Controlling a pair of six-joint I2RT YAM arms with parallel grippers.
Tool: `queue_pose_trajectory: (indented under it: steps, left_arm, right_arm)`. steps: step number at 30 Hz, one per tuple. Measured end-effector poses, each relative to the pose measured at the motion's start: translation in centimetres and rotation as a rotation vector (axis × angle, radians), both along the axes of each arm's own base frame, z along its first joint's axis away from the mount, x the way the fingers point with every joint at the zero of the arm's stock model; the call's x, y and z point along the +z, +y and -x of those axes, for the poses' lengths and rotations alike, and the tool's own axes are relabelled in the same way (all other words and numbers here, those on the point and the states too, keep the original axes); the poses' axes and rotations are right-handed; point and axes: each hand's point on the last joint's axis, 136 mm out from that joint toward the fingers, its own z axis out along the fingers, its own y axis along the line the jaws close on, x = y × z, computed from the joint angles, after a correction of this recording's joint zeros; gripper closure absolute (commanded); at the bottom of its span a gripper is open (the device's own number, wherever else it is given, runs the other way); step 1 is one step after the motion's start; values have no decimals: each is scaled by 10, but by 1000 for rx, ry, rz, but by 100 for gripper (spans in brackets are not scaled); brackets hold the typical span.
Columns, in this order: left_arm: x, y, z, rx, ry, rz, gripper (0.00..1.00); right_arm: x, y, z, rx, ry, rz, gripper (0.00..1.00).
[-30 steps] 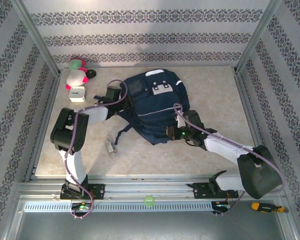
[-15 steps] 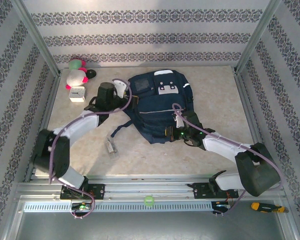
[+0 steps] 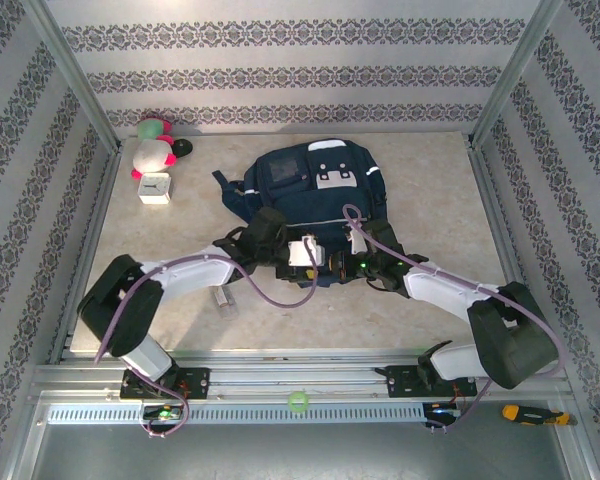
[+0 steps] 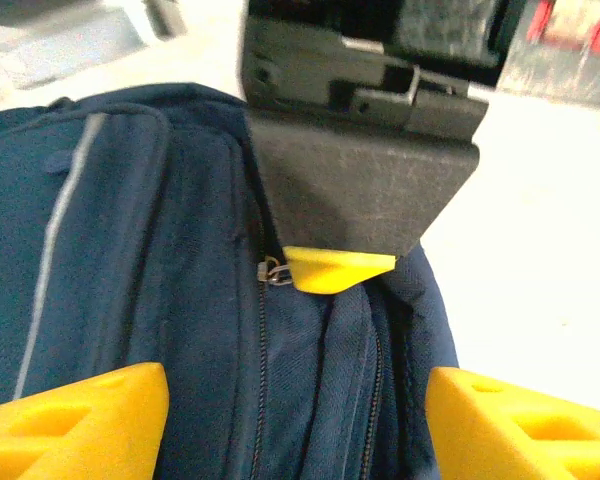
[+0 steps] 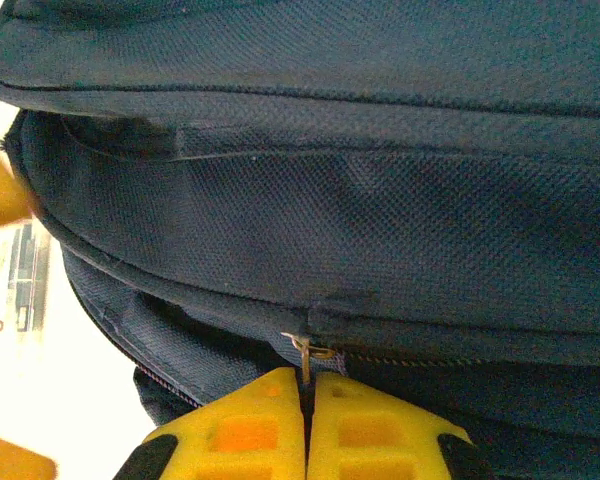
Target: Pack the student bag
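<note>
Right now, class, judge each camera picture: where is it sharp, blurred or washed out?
Top external: evenly lit, the student bag crisp, shadows on the table faint. Left wrist: top background blurred, left gripper's fingers soft. Right wrist: bag weave and zipper pull sharp, table at the left edge washed out.

Bright, even lighting with soft shadows; left wrist view blurred, its background overexposed.

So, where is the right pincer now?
In the top view the right pincer is at the near edge of the student bag, shut on a zipper pull, beside the left pincer.
</note>
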Motion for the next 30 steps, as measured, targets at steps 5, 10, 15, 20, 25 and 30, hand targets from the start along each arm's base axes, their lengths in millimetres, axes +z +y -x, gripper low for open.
queue_pose_trajectory:
  steps: [5,10,15,20,25,30]
  left_arm:
    - [-23,-5,-14,26,-61,-75,44]
    - [-22,-6,-31,84,-134,-83,63]
    - [-23,-4,-37,119,-145,-89,93]
    - [-22,-2,-40,135,-145,-92,100]
    - [4,27,-36,153,-116,-91,100]
    - [7,60,-28,191,-78,-113,100]
  right_arm:
    - [0,0,0,1,3,-1,100]
    - [1,1,-2,1,-2,-3,100]
    - [4,1,-4,-1,-10,-6,100]
    - [5,-4,-8,-12,-10,-6,100]
    - [13,-45,-28,-83,-16,-47,100]
    - [13,-46,-22,-50,4,-70,100]
